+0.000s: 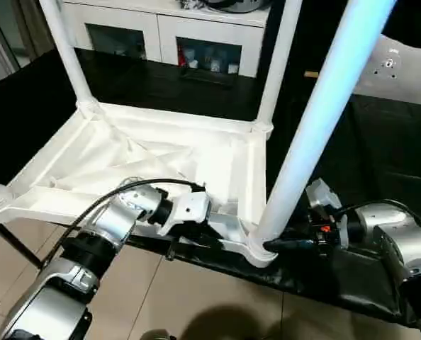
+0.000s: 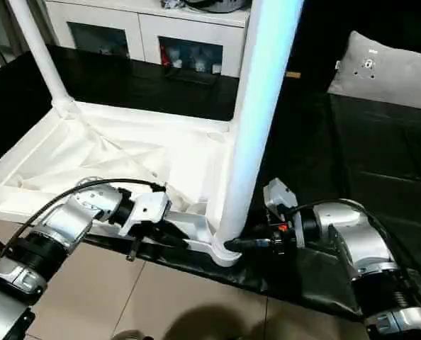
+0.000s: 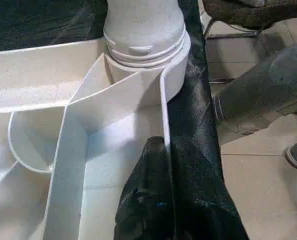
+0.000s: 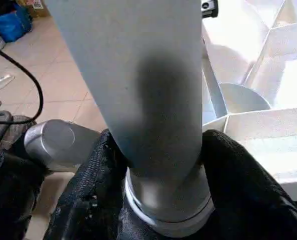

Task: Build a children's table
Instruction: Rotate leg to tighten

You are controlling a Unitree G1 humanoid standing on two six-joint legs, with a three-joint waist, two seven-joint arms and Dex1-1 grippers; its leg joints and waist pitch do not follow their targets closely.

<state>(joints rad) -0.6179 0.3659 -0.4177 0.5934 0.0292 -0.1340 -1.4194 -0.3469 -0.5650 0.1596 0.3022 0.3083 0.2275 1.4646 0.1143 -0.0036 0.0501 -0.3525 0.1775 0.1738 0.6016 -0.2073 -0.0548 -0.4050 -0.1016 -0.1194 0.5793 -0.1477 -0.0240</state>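
Right gripper (image 4: 158, 185) clasps upright leg (image 1: 317, 127) — socketed.

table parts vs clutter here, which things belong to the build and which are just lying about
Part of the job:
- upturned table top
- near leg, gripped low by the right gripper
- two far legs
- left gripper, clamped on the top's rim

Just lying about:
- glass-door cabinet
- grey cushion
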